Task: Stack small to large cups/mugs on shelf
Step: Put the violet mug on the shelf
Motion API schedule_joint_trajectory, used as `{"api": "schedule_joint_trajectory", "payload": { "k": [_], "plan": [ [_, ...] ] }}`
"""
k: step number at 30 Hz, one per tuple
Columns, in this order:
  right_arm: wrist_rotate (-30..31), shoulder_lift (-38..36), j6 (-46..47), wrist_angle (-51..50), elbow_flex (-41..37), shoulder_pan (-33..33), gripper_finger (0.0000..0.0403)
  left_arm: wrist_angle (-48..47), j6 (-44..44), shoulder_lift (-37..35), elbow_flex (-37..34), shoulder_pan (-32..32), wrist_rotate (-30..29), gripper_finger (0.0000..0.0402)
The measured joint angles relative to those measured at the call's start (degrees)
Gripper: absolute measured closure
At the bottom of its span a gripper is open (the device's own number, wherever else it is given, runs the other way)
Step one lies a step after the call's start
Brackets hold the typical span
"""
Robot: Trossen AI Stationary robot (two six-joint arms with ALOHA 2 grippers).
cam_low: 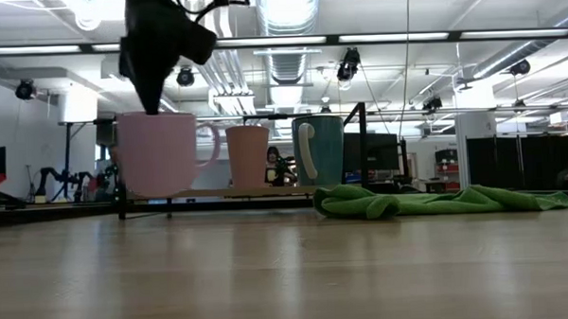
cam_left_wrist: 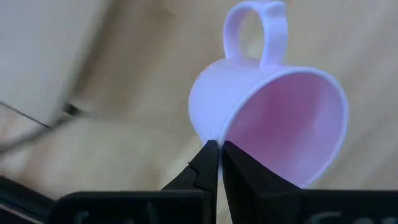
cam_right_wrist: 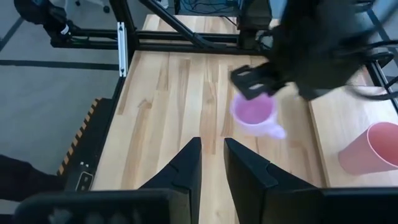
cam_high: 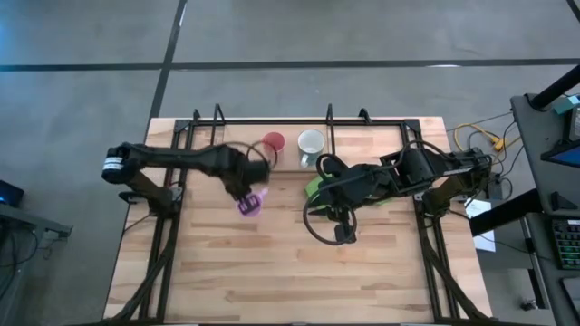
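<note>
Lilac mug (cam_high: 251, 204) in left fingers (cam_left_wrist: 208, 163)

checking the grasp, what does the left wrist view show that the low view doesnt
Only the left wrist view shows the left gripper with its fingers pinched on the rim of the lilac mug, the pink inside open to the camera. Only the low view shows the red-pink cup, the grey-white mug and the green cloth. Both show the lilac mug and its handle, with the left arm above it.
</note>
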Motion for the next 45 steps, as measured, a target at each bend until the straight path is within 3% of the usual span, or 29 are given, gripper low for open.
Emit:
{"api": "schedule_joint_trajectory", "payload": {
  "k": [13, 25, 35, 45],
  "plan": [
    [0.0, 0.0, 0.5, -0.1, 0.0, 0.0, 0.0339, 0.2, 11.8, -1.8, -0.2, 15.9, -6.7, 0.0402],
    [0.4, 0.0, 0.0, -0.5, 0.0, 0.0, 0.0339, 6.3, 18.3, -1.3, -0.4, 27.0, -7.2, 0.0402],
    [0.4, -0.2, -0.2, -0.8, 0.0, -0.1, 0.0339, 7.9, 20.6, -1.3, -1.1, 33.2, -7.2, 0.0402],
    [0.4, -0.2, 0.0, -1.3, 0.3, -0.2, 0.0339, 7.9, 23.1, -0.6, -1.2, 34.0, -6.3, 0.0402]
  ]
}}
